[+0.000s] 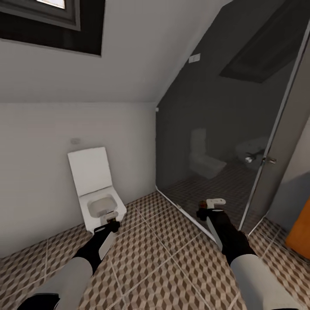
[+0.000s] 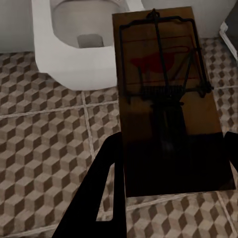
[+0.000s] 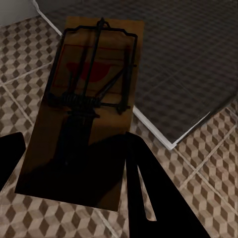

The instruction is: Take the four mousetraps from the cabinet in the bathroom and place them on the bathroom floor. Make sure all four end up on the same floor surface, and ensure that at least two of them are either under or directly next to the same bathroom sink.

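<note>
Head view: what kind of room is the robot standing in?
Most likely a bathroom. There is a boxy white toilet with its lid up against the pale wall, a dark glass shower screen beside it, and a cube-patterned brown and beige tiled floor underneath.

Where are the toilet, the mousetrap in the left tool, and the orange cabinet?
toilet (image 1: 95, 196), head view, bowl rim.
mousetrap (image 2: 166, 94), left wrist view, wooden board.
cabinet (image 1: 300, 234), head view, orange side panel.
</note>
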Controlling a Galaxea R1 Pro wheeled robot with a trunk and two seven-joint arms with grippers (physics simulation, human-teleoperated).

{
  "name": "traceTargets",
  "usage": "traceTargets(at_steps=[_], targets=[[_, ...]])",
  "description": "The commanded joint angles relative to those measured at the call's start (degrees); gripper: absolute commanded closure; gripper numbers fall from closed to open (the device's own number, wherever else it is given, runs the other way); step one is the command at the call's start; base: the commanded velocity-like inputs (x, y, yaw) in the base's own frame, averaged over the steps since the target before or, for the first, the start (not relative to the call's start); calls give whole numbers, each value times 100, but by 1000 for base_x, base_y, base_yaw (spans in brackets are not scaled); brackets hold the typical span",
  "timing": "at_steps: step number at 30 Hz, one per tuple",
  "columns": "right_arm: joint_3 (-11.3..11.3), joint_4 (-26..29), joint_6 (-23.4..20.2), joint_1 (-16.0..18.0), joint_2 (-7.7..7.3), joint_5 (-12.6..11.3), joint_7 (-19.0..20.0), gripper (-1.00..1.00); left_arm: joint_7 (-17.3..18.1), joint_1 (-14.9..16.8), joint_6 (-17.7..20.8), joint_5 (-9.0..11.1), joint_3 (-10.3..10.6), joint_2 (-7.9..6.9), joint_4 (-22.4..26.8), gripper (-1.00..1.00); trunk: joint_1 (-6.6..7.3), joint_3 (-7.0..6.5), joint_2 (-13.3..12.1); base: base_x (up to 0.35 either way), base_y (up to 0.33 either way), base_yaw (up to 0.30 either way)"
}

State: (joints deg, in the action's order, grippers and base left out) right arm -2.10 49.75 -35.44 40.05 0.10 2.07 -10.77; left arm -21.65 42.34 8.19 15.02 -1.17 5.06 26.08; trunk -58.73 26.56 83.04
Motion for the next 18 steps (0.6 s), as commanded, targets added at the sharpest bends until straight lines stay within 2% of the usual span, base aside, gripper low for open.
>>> traceTargets(at_steps=[1, 18], targets=[[-10, 8, -34, 3, -2, 3, -4, 100, -15, 2, 32, 10, -13, 4, 8, 100, 0, 7, 4, 0, 0, 300], [-10, 8, -34, 3, -2, 4, -4, 100, -8, 2, 33, 18, -15, 3, 2, 100, 0, 7, 4, 0, 0, 300]])
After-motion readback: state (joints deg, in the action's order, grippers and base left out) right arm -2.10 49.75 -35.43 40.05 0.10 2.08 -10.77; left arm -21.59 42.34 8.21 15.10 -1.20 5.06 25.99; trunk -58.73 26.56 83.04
